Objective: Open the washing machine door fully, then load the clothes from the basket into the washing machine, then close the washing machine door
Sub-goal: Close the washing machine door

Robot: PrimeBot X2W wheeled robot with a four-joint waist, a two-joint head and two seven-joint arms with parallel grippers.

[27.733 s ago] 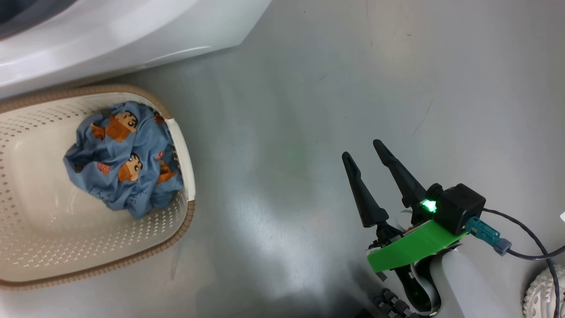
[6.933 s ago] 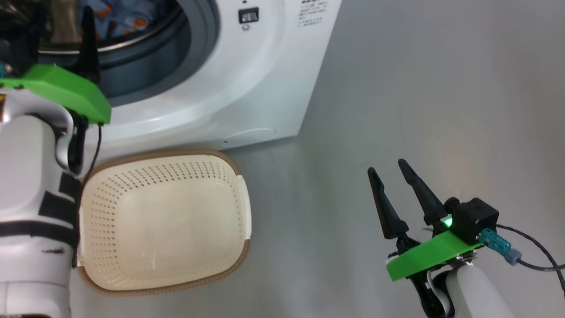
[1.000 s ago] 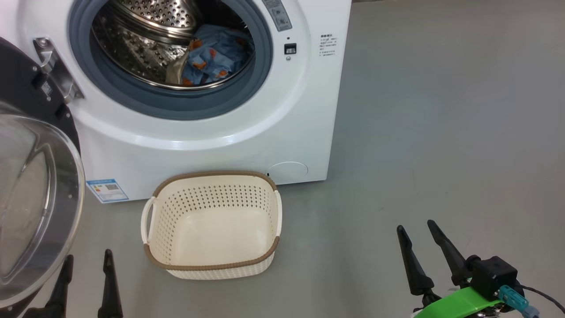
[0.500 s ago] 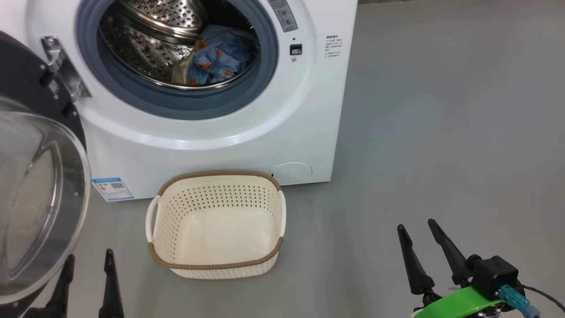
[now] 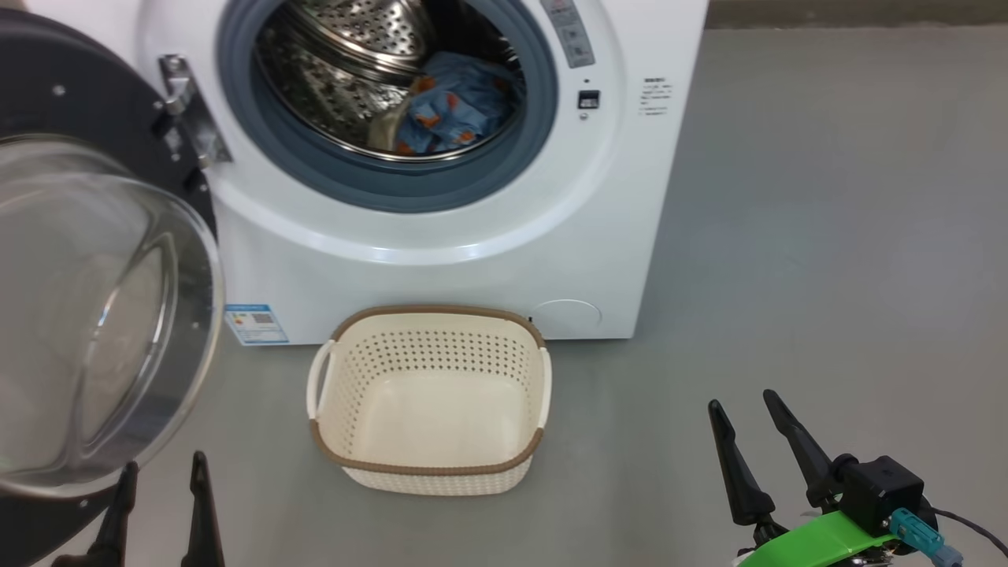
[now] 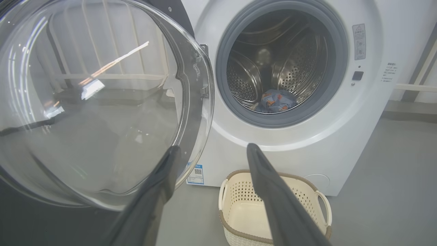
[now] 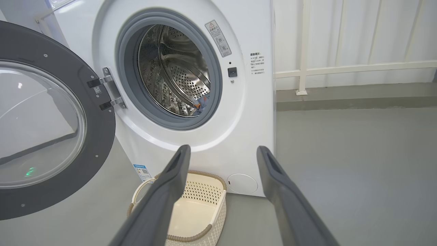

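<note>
My left claw [image 5: 163, 472], right claw [image 5: 740, 403]: fingers apart, nothing held. Clothes [image 5: 453, 110] inside washing machine [image 5: 472, 272], 12 o'clock; door [image 5: 87, 315] open, 10 o'clock.

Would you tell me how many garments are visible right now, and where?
2: the blue garment lies in the drum, the cream garment beside it on its left; others may be hidden underneath.

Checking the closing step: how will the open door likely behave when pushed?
The washing machine door hangs on a metal hinge, so it probably swings stiffly as one piece. Its bulging glass looks smooth, likely slippery for the left gripper.
</note>
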